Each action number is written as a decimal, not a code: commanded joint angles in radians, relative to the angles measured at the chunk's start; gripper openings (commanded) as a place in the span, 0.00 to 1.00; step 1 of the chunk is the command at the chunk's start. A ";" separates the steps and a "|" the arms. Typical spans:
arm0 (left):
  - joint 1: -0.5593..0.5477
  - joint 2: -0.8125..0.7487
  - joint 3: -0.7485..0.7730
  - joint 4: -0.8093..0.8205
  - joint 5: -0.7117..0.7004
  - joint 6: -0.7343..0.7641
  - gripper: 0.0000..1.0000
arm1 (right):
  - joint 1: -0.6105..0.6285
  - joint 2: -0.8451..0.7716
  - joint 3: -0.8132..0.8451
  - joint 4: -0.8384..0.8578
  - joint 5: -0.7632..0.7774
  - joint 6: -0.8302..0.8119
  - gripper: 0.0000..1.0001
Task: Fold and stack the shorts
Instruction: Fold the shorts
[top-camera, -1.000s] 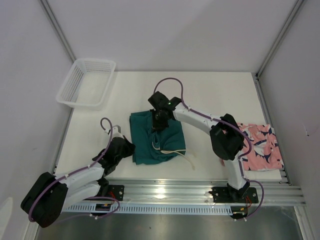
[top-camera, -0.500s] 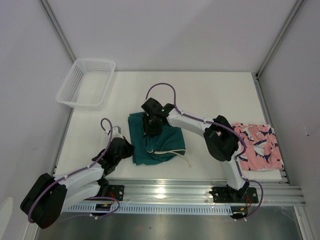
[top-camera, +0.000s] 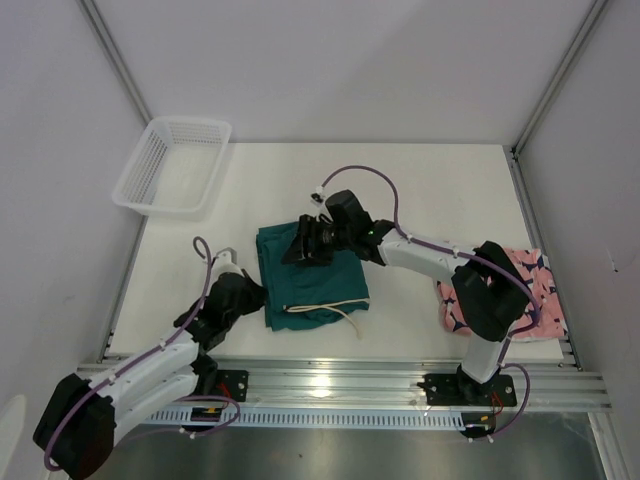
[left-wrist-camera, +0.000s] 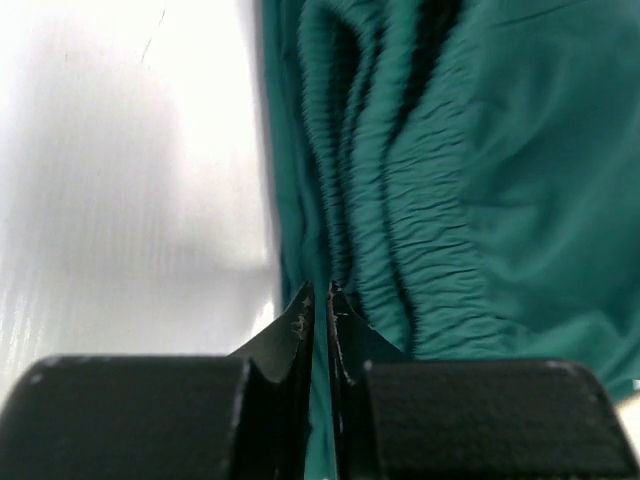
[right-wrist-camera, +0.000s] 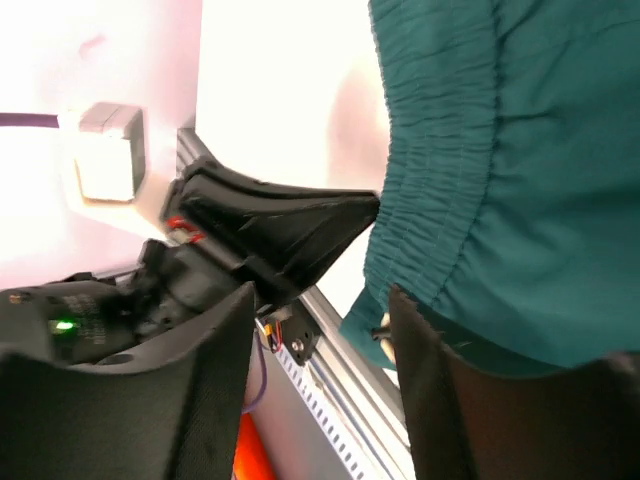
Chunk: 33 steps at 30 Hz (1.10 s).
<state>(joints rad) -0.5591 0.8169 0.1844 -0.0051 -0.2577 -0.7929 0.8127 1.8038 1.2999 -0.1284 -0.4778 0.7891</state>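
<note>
Right gripper (top-camera: 303, 243) has been opened partway, nothing held, over teal shorts (top-camera: 325, 283) mid-frame. Left gripper (left-wrist-camera: 320, 297) is pinched narrowly on their waistband.

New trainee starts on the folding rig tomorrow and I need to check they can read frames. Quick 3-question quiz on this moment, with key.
1. True or false: the pink shark-print shorts lie stacked on the teal shorts.
2. Which arm's jaws stand apart over the teal shorts? A) left B) right C) neither
3. Fill in: the white mesh basket sits at the table's far-____ corner.

Key:
1. False. They lie apart, the pink pair at the table's right edge.
2. B. The right gripper is open. The left gripper is shut on the teal shorts' edge.
3. Left.
</note>
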 joint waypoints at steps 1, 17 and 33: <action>-0.005 -0.091 0.096 -0.120 -0.014 0.009 0.12 | -0.032 -0.040 -0.112 0.266 -0.091 0.062 0.53; 0.195 0.066 0.434 -0.161 0.283 0.144 0.21 | 0.020 0.098 -0.344 0.846 -0.206 0.251 0.00; 0.197 0.356 0.391 0.111 0.413 0.106 0.19 | 0.066 0.274 -0.479 1.078 -0.088 0.257 0.00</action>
<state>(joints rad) -0.3706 1.1500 0.6003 0.0151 0.1211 -0.6811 0.8795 2.0914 0.8536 0.8722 -0.6106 1.0580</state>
